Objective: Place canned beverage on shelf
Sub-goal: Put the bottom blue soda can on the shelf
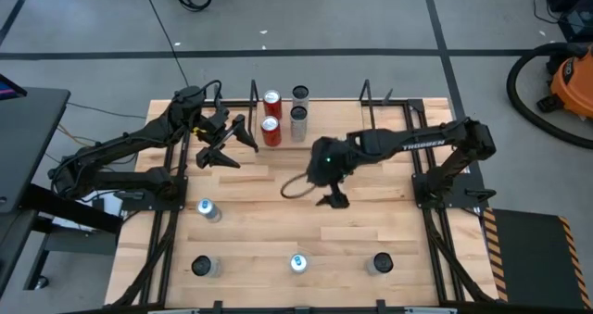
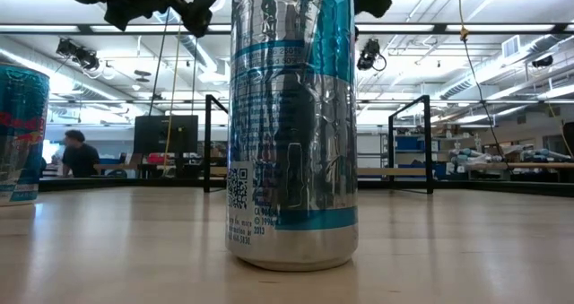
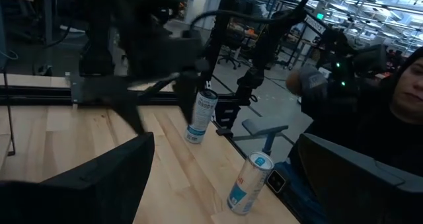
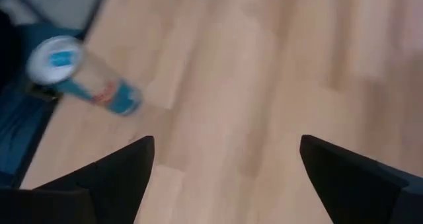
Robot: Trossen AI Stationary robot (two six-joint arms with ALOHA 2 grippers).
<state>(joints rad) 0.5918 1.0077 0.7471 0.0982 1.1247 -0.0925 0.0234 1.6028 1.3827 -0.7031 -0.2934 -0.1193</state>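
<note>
Already four cans stand on the shelf at the far edge of the surface; four more wait along the near side, the middle one closest below the right jaws, which hang spread and empty over mid-surface. Left jaws, also spread and empty, hover beside the shelf. Descend squarely over a can, straddle it, then close gently.

Four cans stood on the shelf at upper centre. Four more cans stood along the table's lower part.
</note>
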